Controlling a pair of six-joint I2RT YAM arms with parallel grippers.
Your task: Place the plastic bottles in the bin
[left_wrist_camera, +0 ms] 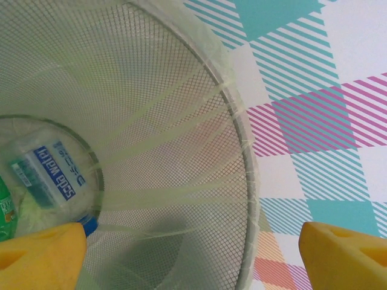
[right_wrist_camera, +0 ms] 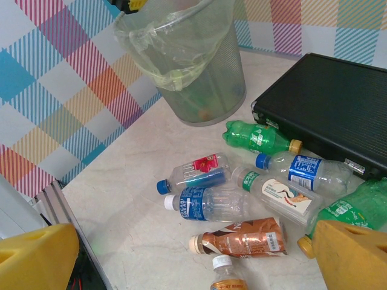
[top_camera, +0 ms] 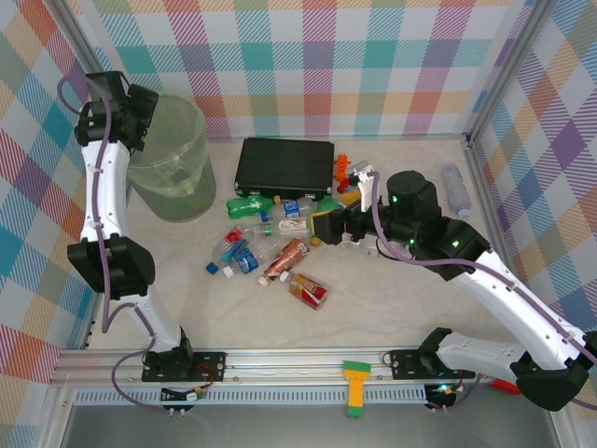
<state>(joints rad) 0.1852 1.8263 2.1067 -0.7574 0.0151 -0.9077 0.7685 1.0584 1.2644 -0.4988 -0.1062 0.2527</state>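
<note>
My left gripper (top_camera: 140,117) (left_wrist_camera: 193,260) hangs open over the mouth of the bin (top_camera: 177,177) (left_wrist_camera: 242,151), nothing between its yellow fingers. At the bin's bottom lie a clear bottle with a blue label (left_wrist_camera: 48,175) and a green one (left_wrist_camera: 6,208). Several plastic bottles lie in a heap mid-table: green (top_camera: 247,207) (right_wrist_camera: 260,138), blue-labelled (right_wrist_camera: 208,204), brown (top_camera: 287,257) (right_wrist_camera: 242,238), red-flowered (right_wrist_camera: 196,172). Another bottle (top_camera: 455,189) lies far right. My right gripper (top_camera: 326,226) (right_wrist_camera: 193,260) is open, high over the heap's right side, holding nothing.
A flat black case (top_camera: 284,166) (right_wrist_camera: 329,103) lies behind the heap. Small orange toy pieces (top_camera: 347,173) sit at its right end. Plaid walls close the back and sides. An aluminium rail (top_camera: 298,359) runs along the near edge.
</note>
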